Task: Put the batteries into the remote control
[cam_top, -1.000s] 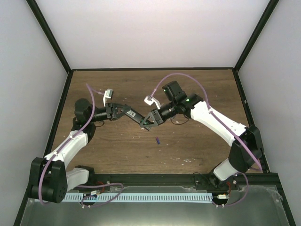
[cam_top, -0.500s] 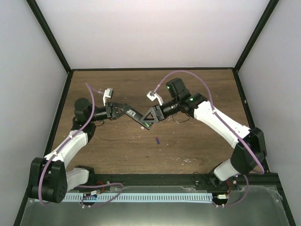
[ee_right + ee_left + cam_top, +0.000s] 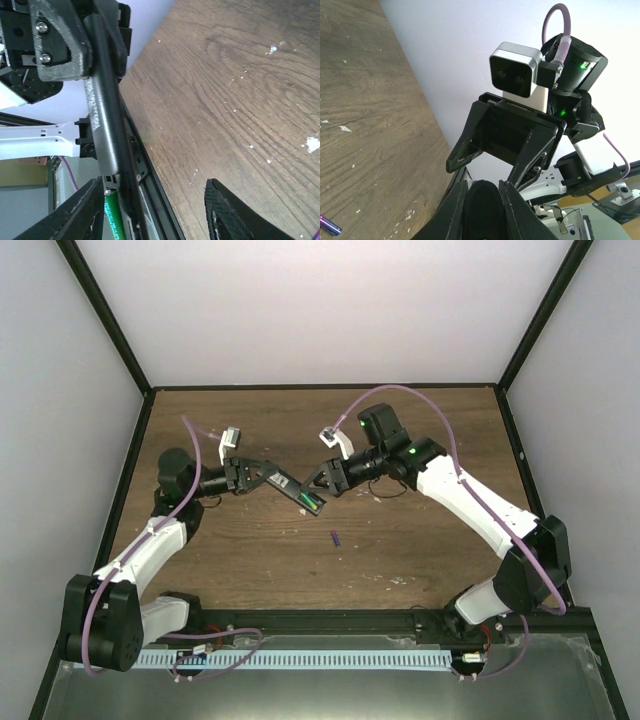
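My left gripper (image 3: 283, 483) is shut on the slim black remote control (image 3: 300, 494) and holds it above the table, pointing to the right. A green battery (image 3: 311, 501) lies in the open compartment at the remote's free end. It also shows in the right wrist view (image 3: 114, 220), beside the remote (image 3: 105, 115). My right gripper (image 3: 324, 481) is open and empty, just right of the remote's end, with the remote between its fingers (image 3: 227, 212). The purple-blue battery (image 3: 335, 538) lies on the table below both grippers. In the left wrist view my fingers (image 3: 457, 210) clamp the remote (image 3: 482, 210).
The wooden table (image 3: 420, 550) carries white specks of debris (image 3: 400, 580) near its front. A black frame (image 3: 130, 470) borders the table on the left, right and back. Both arms meet over the middle of the table.
My right gripper has opened wider and shifted a little, with the remote's end still between its fingers. The green battery now shows in the remote's compartment. The left arm has barely moved.
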Controlling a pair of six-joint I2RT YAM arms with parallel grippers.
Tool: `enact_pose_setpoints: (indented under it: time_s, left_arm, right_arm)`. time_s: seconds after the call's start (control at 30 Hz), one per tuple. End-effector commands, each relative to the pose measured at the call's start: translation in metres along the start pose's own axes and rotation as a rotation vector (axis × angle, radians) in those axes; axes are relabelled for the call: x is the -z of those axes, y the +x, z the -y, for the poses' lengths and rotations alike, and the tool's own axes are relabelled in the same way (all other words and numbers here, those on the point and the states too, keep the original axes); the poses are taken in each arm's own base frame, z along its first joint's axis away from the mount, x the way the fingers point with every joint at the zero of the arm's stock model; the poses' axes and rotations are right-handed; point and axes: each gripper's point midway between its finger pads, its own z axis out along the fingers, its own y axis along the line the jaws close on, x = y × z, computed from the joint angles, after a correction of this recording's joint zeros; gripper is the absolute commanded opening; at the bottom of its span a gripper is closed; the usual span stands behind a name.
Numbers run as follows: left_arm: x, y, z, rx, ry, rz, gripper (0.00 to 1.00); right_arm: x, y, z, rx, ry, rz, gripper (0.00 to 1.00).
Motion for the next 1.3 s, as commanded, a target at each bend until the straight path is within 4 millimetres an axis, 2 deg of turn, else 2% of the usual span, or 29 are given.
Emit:
enact_pose_setpoints:
  time_s: [0.0,0.33,1.27]
  left_arm:
    - [0.001,-0.003,0.014,-0.060,0.022,-0.002,0.00]
    - [0.002,-0.001,0.014,-0.059,0.019,-0.004,0.00]
    - [0.001,-0.001,0.012,-0.055,0.016,-0.003,0.00]
  right_arm:
    - [0.009,-0.008,0.001,0.026,0.058,0.027,0.47]
    - [0.008,-0.003,0.004,0.025,0.072,0.017,0.47]
    - [-0.002,0.007,-0.013,0.070,-0.014,-0.031,0.47]
